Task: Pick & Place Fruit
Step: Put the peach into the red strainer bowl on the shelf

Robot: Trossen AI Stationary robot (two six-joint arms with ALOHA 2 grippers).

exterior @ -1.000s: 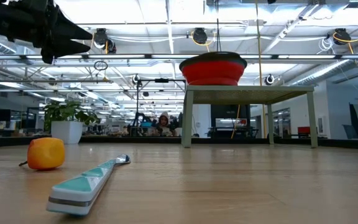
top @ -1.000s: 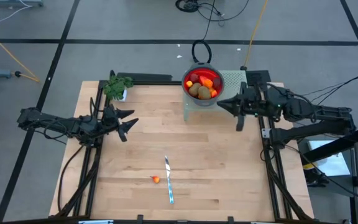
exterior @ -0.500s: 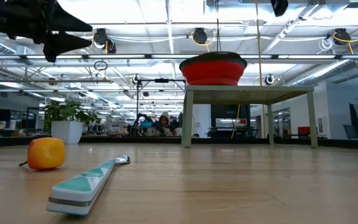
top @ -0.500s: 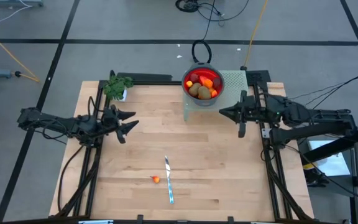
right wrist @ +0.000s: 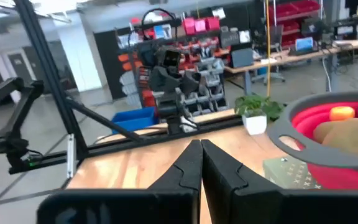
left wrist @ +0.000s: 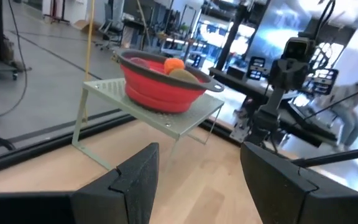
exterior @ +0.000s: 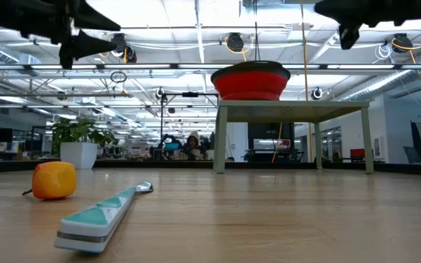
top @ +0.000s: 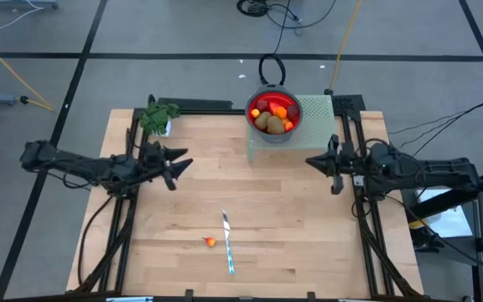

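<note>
A red bowl [top: 251, 116] holding several fruit pieces [top: 272, 117], orange, red and olive-brown, stands on a green mesh stand [top: 313, 109] at the table's far edge. One small orange fruit [top: 210, 242] lies alone on the table near the front, left of a slim knife [top: 227, 243]. My left gripper [top: 183, 168] hovers open and empty over the table's left side, pointing level toward the right. My right gripper [top: 310, 160] hovers shut and empty to the right of the stand and nearer than it, pointing left.
A green plant in a white pot [top: 158, 117] stands at the far left corner. In the low view the orange fruit [exterior: 53, 180] and the knife [exterior: 101, 215] lie close to the front edge. Bare wood lies between the two grippers.
My right gripper has sunk and drawn back from the bowl toward the table's right and near edges, staying shut. My left gripper has risen a little and rolled slightly, still open. The fruit, knife and bowl have kept still.
</note>
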